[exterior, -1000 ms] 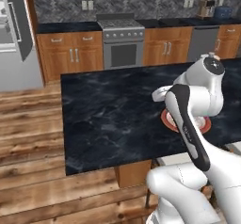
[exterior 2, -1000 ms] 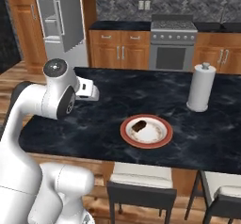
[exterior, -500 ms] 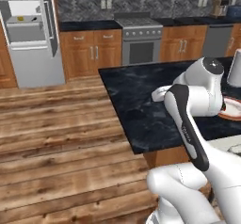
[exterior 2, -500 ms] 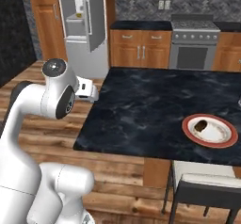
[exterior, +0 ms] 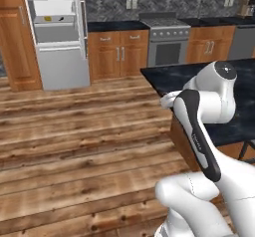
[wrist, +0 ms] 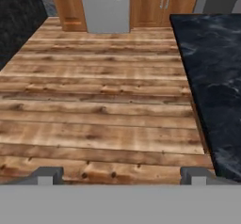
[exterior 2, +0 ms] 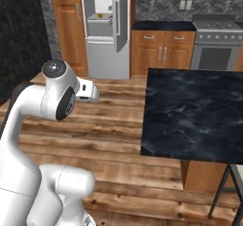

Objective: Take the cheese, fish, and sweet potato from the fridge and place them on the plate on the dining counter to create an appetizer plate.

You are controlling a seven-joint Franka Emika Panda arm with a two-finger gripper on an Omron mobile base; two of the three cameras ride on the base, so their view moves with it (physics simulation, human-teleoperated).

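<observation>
End effector (wrist: 121, 175) open and empty, fingertips wide apart over the wooden floor (wrist: 103, 110); fridge (exterior: 56, 32) stands open at the far wall, cheese (exterior: 48, 18) and fish (exterior: 61, 18) on a shelf; worktop (exterior 2: 197, 113) to the right.

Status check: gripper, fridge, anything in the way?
Gripper open, empty. Fridge open ahead, across bare wood floor. Dining counter on the right.

Glossy white rounded arm (exterior: 219, 96) with a dark grey joint cap and black side stripe (both matte).
</observation>
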